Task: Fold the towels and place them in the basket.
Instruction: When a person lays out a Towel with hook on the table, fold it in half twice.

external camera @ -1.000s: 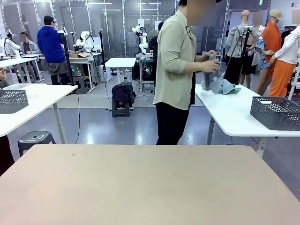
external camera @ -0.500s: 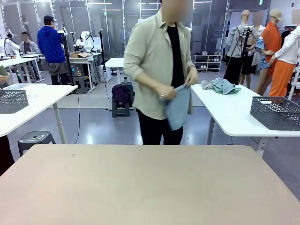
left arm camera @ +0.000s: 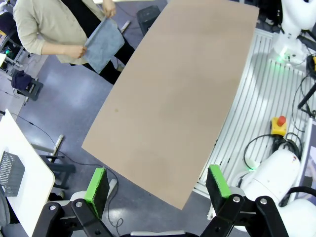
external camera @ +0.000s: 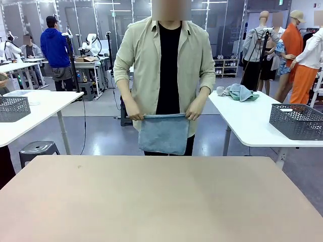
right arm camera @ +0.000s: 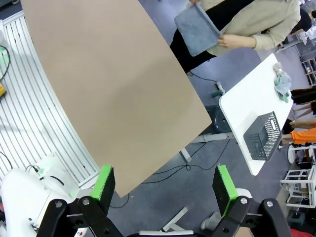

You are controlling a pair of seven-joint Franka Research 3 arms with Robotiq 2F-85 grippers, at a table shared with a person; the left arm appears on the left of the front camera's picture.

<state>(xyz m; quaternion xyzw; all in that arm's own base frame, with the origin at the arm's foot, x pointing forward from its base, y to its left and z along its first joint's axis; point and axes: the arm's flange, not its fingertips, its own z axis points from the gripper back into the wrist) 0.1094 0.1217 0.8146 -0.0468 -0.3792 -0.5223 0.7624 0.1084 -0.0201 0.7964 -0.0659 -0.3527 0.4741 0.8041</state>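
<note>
The left gripper (left arm camera: 157, 180) is held high above the tabletop (left arm camera: 173, 98), its green-padded fingers spread wide with nothing between them. The right gripper (right arm camera: 164, 180) is posed likewise, fingers spread and empty. Beyond the tabletop's far edge a blue-grey towel (external camera: 163, 133) is held by its top corners, hanging flat between the person's right hand (external camera: 134, 114) and left hand (external camera: 194, 114) at waist height. More towels (external camera: 237, 92) are heaped on the white side tabletop (external camera: 247, 126), where the dark basket (external camera: 298, 121) also stands. A second earlier the person was turned towards that heap. The body has since been swung round to face the robot, and the towel has been opened out.
</note>
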